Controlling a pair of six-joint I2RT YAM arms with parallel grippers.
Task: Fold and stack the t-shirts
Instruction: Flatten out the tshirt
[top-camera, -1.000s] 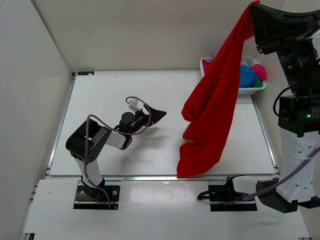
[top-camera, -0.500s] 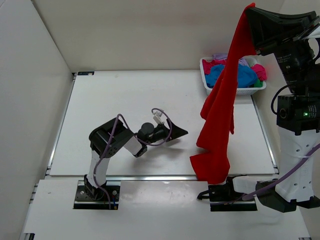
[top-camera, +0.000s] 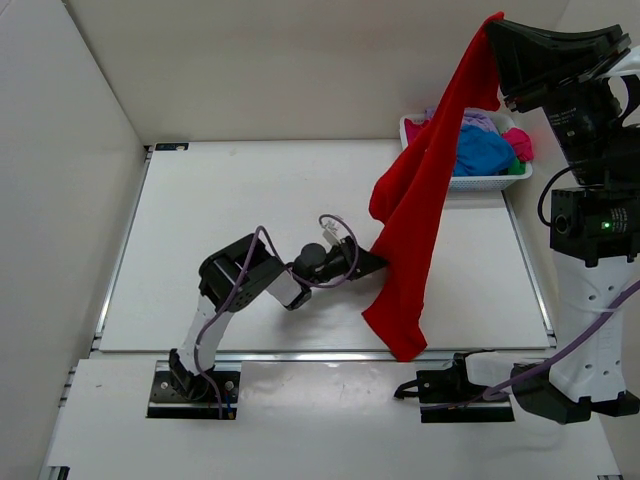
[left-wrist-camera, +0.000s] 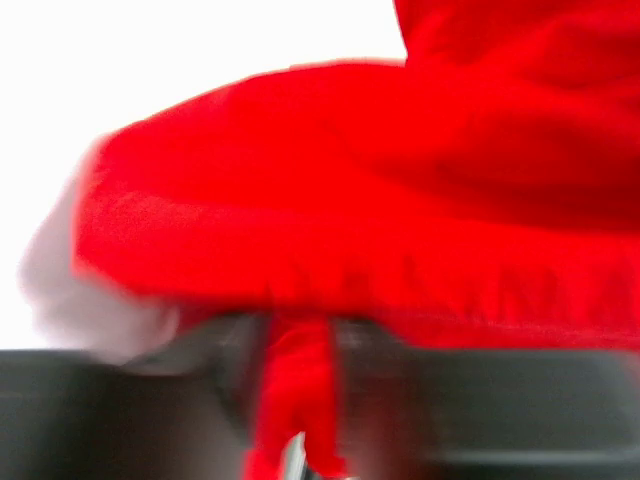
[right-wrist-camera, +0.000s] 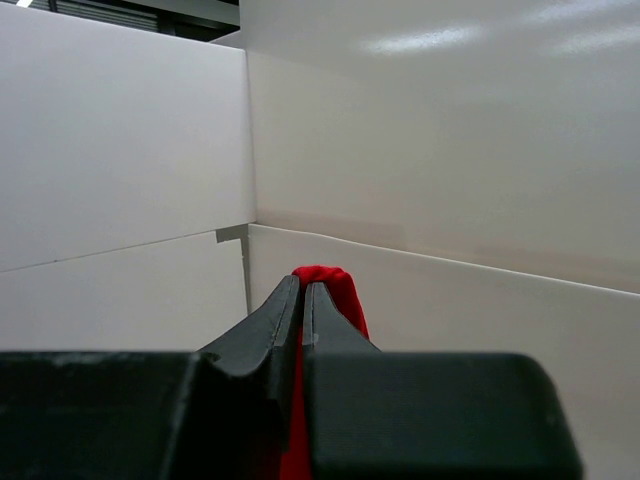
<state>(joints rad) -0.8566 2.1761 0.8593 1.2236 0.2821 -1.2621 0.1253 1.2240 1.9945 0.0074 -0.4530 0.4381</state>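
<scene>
One bright red t-shirt (top-camera: 420, 230) hangs full length in front of the white mesh basket (top-camera: 470, 183). It is pinched at its top edge by the right gripper (top-camera: 497, 22), whose fingers are pressed together on the cloth high above the basket. Held this way, the shirt drops under its own weight and opens out, which probably lets the other arm find a second hold for spreading it flat.

The left gripper (top-camera: 376, 260) sits at the shirt's hanging edge, on the side away from the basket and much lower. Its wrist view is blurred, showing a strip of red cloth between the dark fingers, and I cannot tell whether they have clamped on it.

Inside the basket lie the other t-shirts: blue (top-camera: 482, 150), magenta-pink (top-camera: 520, 143), lavender (top-camera: 478, 120) and a little green (top-camera: 517, 167). The hanging cloth stands between the left arm and the basket, and in the overhead view it covers the basket's left corner.
</scene>
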